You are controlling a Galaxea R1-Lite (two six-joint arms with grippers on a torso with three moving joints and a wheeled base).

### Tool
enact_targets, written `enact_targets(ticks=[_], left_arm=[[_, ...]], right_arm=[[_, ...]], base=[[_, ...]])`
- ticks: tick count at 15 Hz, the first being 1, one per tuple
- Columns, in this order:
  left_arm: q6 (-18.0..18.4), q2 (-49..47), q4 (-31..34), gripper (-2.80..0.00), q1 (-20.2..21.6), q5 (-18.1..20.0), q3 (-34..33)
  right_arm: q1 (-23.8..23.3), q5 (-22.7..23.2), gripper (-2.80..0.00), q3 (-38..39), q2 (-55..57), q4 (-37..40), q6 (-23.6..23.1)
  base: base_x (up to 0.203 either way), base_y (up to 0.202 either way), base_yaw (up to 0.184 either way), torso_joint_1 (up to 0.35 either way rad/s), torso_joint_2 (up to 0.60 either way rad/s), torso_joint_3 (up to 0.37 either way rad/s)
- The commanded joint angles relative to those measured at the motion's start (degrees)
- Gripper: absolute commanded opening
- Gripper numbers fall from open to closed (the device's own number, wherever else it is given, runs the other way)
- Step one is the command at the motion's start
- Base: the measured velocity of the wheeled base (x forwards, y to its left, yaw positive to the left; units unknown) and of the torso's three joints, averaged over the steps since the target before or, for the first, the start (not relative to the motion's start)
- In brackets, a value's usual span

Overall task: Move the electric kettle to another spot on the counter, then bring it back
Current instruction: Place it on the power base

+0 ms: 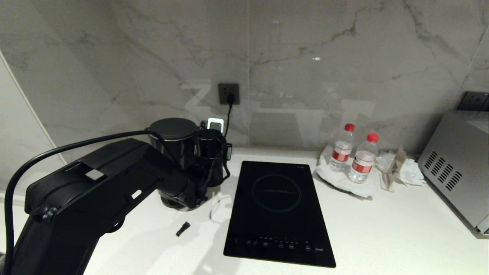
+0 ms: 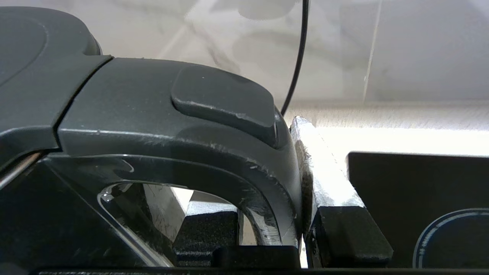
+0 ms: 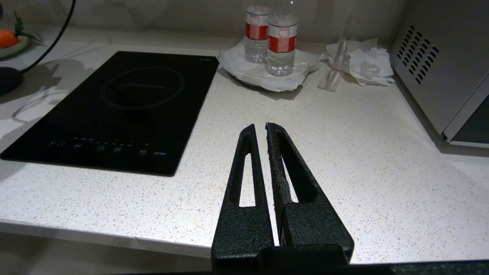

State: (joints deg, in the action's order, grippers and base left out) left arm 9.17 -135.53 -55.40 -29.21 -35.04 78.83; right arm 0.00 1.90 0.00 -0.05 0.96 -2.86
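Note:
The black electric kettle point(image 1: 172, 134) stands at the back left of the white counter point(image 1: 382, 229), its lower part hidden behind my left arm point(image 1: 114, 179). In the left wrist view my left gripper point(image 2: 267, 183) is shut on the kettle's loop handle point(image 2: 153, 114). One of its fingers point(image 2: 206, 229) is inside the loop and the other presses the handle's outer side. A flat black base disc point(image 3: 7, 80) with a cord lies on the counter under the kettle. My right gripper point(image 3: 259, 128) hangs shut and empty over the counter's front edge.
A black induction cooktop point(image 1: 279, 210) lies right of the kettle. Two water bottles point(image 1: 342, 147) on a plate, crumpled paper point(image 1: 401, 168) and a steel appliance point(image 1: 458, 168) fill the back right. The cord runs up to a wall socket point(image 1: 228, 93). A small black piece point(image 1: 183, 228) lies near the cooktop.

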Motion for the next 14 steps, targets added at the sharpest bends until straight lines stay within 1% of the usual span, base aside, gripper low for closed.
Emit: enact_targets(ticks=[1,8,11,14], left_arm=[[0.06,0.27,-0.32,-2.8,0.03,-0.2,0.19],[-0.28,0.39,-0.78,-2.8,0.89,-0.35,1.94],[-0.99,0.36,-0.85,-2.8,2.21,-0.21,2.0],[-0.91,-1.57,-0.59,-2.8,3.79,-0.73,4.3]], right_arm=[[0.0,0.03,-2.8,0.0,0.05,0.0,-0.04],[0.0,-0.06,-2.8,0.0,0.05,0.0,0.05],[0.0,-0.06,-2.8,0.0,0.05,0.0,-0.01],[0.0,-0.06,-2.8,0.0,0.05,0.0,0.05]], base=[[0.0,0.0,0.0,0.007,0.0,-0.181],[0.0,0.0,0.0,0.002,0.0,-0.192],[0.0,0.0,0.0,0.003,0.01,-0.057],[0.0,0.0,0.0,0.0,0.0,0.0]])
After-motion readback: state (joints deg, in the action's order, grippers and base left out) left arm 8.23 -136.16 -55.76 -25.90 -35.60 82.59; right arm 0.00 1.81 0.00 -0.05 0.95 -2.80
